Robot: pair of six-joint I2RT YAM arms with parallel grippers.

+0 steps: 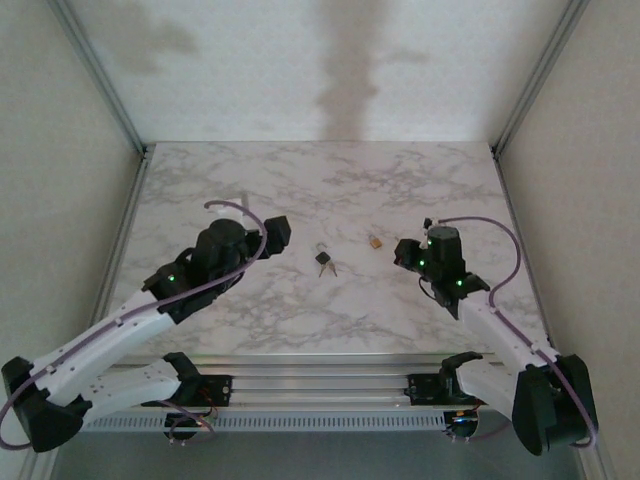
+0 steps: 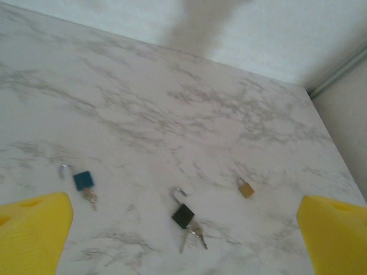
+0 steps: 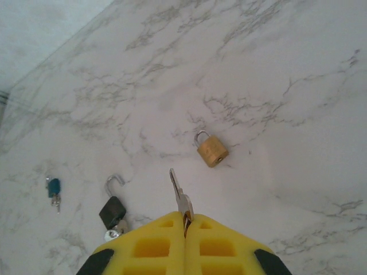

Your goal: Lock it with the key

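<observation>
The right gripper (image 3: 184, 222) is pinched on the key (image 3: 178, 192), whose blade projects forward above the table (image 3: 287, 69), near the brass padlock (image 3: 211, 150). The left gripper (image 1: 277, 233) stands fully spread, holding nothing.

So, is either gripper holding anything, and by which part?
Right gripper pinches the thin silvery metal key by its head, blade pointing out. Left gripper open, empty.
</observation>
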